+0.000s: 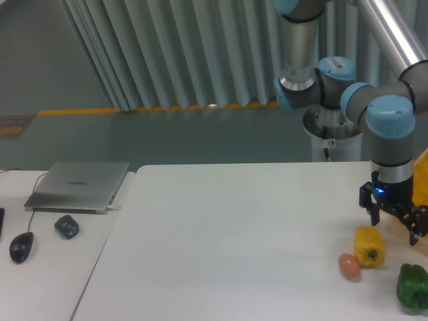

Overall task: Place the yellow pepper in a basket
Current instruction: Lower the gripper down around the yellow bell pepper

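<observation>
Gripper (394, 229): points straight down from the wrist; two dark fingers spread wide, one at about 9 o'clock and one at about 3 o'clock of the wrist axis. Nothing is held between them.
Gripper position: at roughly 1 o'clock of the yellow pepper, well above it. The near finger does not touch the pepper; a large gap separates them.
Arm (388, 127): grey tube links with light blue joint caps, descending vertically to the wrist at the right side of the view.
Yellow pepper (369, 245): stands on the counter, blocky and lobed, at the right end of the surface, outside the basket.
Egg-shaped object (348, 265): orange-brown, at 8 o'clock of the yellow pepper, just beside it and possibly touching.
Green pepper (412, 286): at 4 o'clock of the yellow pepper, near but apart, close to the lower right corner.
Basket (421, 179): yellow-orange, only a sliver visible at the right edge, at 2 o'clock of the yellow pepper, behind the gripper.
Counter (234, 234): white, flat surface carrying the peppers and the egg-shaped object.
Side desk items: closed grey laptop (79, 185), black mouse (21, 247) and small dark object (66, 226), all at 9 o'clock, well apart from the gripper.
</observation>
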Motion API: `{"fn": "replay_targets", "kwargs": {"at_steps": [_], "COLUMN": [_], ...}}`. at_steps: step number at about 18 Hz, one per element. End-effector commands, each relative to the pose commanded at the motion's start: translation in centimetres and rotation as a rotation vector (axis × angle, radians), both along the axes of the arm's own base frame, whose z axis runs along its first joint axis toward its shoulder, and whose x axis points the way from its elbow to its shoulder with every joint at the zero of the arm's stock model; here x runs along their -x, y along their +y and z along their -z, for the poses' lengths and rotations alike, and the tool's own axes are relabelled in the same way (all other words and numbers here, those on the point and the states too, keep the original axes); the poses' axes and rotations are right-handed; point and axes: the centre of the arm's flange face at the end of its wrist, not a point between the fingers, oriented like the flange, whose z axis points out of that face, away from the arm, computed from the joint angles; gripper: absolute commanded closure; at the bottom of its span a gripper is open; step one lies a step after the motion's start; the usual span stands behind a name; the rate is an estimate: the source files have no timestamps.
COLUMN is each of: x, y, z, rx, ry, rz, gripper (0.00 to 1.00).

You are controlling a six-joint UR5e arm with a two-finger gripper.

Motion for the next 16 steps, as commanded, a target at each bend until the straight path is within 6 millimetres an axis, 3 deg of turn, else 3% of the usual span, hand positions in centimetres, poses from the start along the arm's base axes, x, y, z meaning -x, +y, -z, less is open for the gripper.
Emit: {"fn": "replay_targets", "kwargs": {"at_steps": [5,10,16], "x": [-0.7,-1.3,-1.5], "y": [0.5,-0.1,0.2], "z": [0.7,1.8,2.9], "rx": [-0.083,-0.056,-0.048], "ry": [-0.087,-0.136,-0.164], "rz": [-0.113,-0.307,-0.42], "gripper": [0.0,0.0,0.0]}}
